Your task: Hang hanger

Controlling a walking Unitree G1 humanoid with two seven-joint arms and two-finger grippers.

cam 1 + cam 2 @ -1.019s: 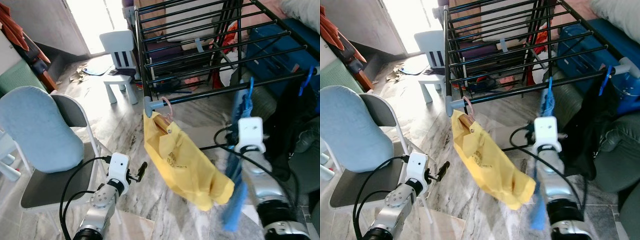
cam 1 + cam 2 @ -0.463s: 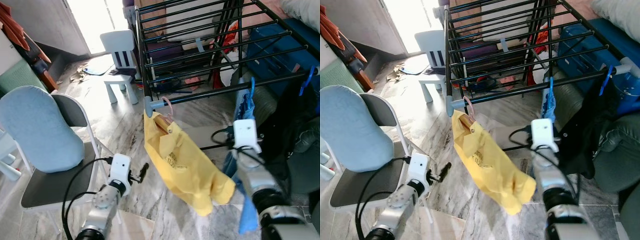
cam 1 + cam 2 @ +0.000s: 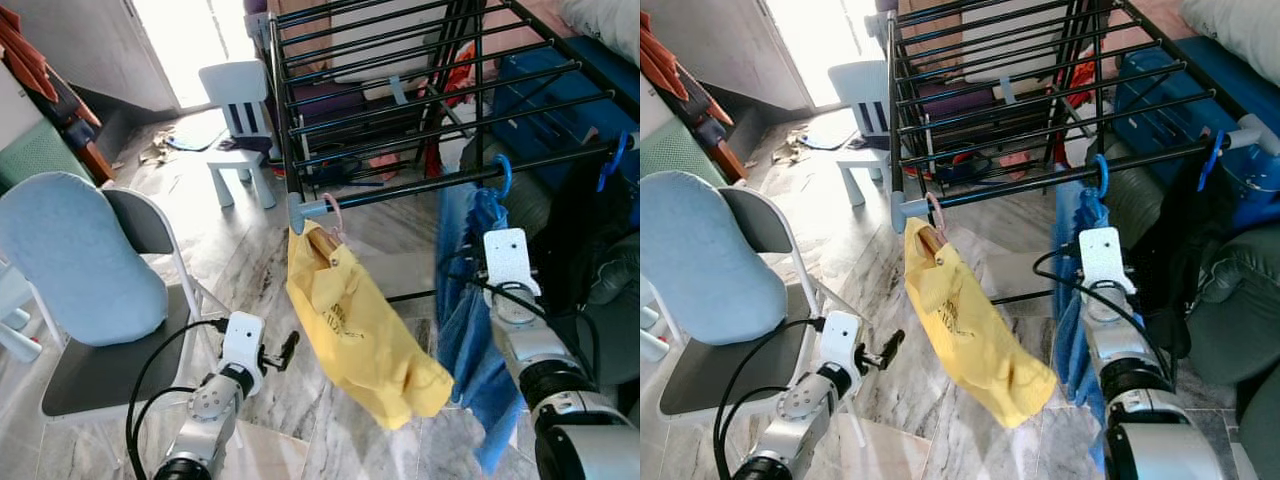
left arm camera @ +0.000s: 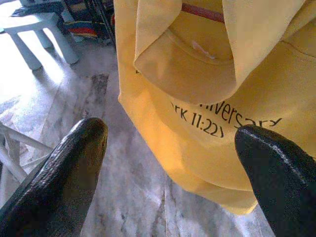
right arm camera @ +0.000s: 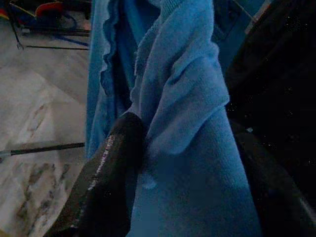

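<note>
A blue garment hangs on a blue hanger, whose hook loops over the front rail of the black drying rack. My right wrist is raised just in front of the garment. In the right wrist view my right gripper stands open, with the blue cloth bunched between its fingers. A yellow shirt on a pink hanger hangs from the rack's front left corner. My left gripper is open and low, facing the yellow shirt from a short distance.
A folding chair with a light blue cushion stands at the left, close to my left arm. A white child's chair sits beyond it. Dark clothes hang at the rack's right end, and marble floor lies under the rack.
The blue garment now hangs wider and straighter from the front rail. My right forearm has shifted right and slightly down in front of it. The left arm has barely moved.
</note>
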